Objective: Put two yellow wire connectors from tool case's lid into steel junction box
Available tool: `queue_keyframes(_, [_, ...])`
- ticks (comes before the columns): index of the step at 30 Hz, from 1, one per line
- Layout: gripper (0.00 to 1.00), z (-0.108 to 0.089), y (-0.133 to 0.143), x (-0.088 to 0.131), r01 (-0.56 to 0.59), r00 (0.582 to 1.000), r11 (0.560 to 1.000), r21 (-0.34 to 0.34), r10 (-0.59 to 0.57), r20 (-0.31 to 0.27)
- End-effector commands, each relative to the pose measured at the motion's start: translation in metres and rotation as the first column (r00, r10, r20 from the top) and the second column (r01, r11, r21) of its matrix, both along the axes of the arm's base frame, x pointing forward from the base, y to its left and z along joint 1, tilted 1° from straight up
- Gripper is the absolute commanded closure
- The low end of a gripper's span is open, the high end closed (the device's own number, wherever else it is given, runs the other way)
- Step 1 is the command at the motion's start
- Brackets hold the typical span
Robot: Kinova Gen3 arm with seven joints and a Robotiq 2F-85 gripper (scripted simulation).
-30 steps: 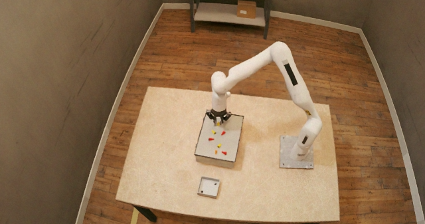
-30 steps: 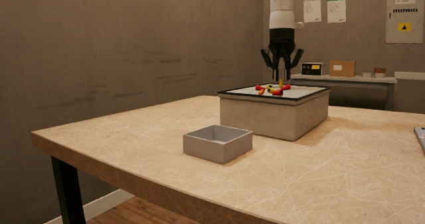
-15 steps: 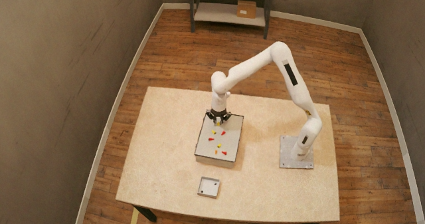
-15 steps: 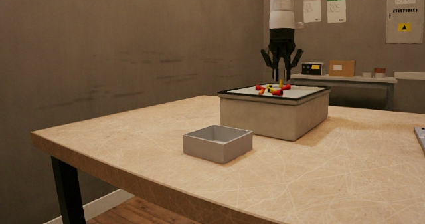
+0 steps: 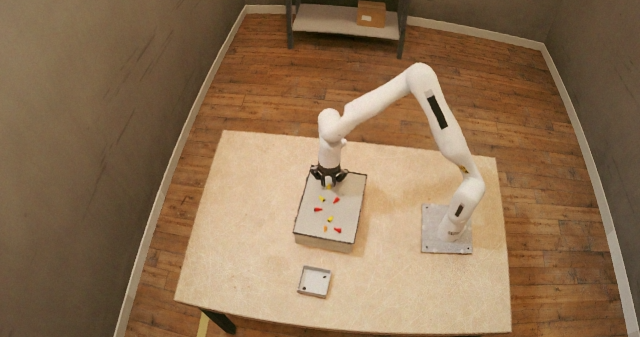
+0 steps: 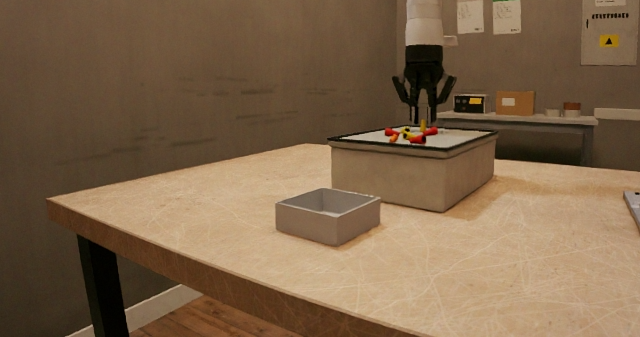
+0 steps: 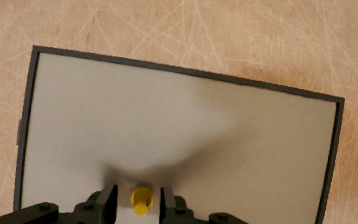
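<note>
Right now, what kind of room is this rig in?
Probably a workshop or utility room: a scuffed workbench, a wall-mounted electrical panel with a warning sign, and a storage shelf holding a cardboard box.
</note>
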State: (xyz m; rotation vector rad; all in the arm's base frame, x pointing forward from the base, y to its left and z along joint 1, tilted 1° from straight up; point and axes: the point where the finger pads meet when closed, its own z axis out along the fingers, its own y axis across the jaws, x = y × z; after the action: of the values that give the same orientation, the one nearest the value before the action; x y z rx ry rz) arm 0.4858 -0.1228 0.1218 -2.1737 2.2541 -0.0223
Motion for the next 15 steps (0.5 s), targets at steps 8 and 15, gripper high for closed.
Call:
queue_keyframes(8, [0.64, -0.0119, 0.0011, -0.0011, -0.002, 1.0, 1.0, 0.002, 0.002, -0.005])
queue_keyframes(15, [0.82, -0.0119, 0.0011, -0.0011, -0.002, 1.0, 1.0, 0.002, 0.002, -0.005])
